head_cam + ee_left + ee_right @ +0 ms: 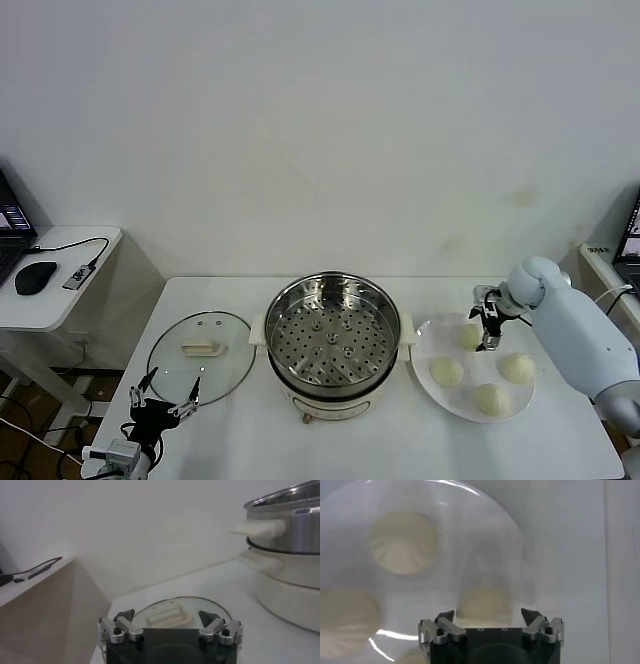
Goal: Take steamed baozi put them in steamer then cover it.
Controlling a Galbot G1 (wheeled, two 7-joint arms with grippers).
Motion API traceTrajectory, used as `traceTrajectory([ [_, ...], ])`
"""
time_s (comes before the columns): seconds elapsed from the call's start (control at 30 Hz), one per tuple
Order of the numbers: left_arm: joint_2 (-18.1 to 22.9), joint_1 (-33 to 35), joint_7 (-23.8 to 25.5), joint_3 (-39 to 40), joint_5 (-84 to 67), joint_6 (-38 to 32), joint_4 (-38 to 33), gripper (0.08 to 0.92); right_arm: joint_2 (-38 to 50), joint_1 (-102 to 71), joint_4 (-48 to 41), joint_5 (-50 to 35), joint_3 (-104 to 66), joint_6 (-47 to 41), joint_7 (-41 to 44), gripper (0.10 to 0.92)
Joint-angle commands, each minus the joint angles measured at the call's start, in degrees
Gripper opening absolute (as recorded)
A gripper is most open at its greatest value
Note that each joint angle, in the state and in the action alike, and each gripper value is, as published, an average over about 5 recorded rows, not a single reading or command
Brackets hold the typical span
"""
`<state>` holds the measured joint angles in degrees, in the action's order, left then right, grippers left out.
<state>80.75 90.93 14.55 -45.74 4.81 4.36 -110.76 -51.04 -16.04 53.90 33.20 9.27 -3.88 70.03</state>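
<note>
Right gripper: the right gripper (487,330) hung over the far side of the white plate (428,352), its fingers spread apart with nothing between them.
Target bun: the far baozi (470,337) lay directly under that gripper; in the right wrist view the same far baozi (485,605) sat between the two fingertips (445,616), below them, so the coming move seemed to be a straight descent.
Bun shape: it was round, with no long axis, so in my judgement the wrist angle mattered little.
Other buns: three more baozi (446,372) rested on the plate, apart from each other.
Steamer: the steamer (331,343) stood to the robot's left of the plate, just beside it, uncovered, and its perforated tray held no bun.
Nearer arm: the right arm was clearly nearer to the buns.
Left gripper: the left gripper (160,405) waited with fingers apart at the near table edge, near the cover (200,356), which lay flat on the table beside the steamer.
Writing: no brand, label or readable text was visible on any item.
</note>
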Motion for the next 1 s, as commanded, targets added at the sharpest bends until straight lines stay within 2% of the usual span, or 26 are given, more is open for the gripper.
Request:
traceTrajectory([
  [0.03, 0.0, -0.1, 0.0, 0.0, 0.0, 0.0, 0.1, 0.823, -0.2, 0.1, -0.3, 0.3, 0.1, 0.1, -0.2, 0.794],
  [0.4, 0.3, -0.2, 0.0, 0.1, 0.2, 0.0, 0.3, 0.823, -0.2, 0.1, -0.8, -0.4, -0.2, -0.5, 0.0, 0.603],
  [0.67, 0.4, -0.2, 0.0, 0.3, 0.4, 0.0, 0.3, 0.823, 1.6, 1.1, 1.3, -3.2, -0.1, -1.2, 1.4, 0.585],
  [1.0, 1.2, -0.9, -0.7, 0.9, 3.0, 2.5, -0.4, 0.823, 7.8, 13.9, 13.6, -19.5, 10.9, -5.8, 5.9, 0.585],
])
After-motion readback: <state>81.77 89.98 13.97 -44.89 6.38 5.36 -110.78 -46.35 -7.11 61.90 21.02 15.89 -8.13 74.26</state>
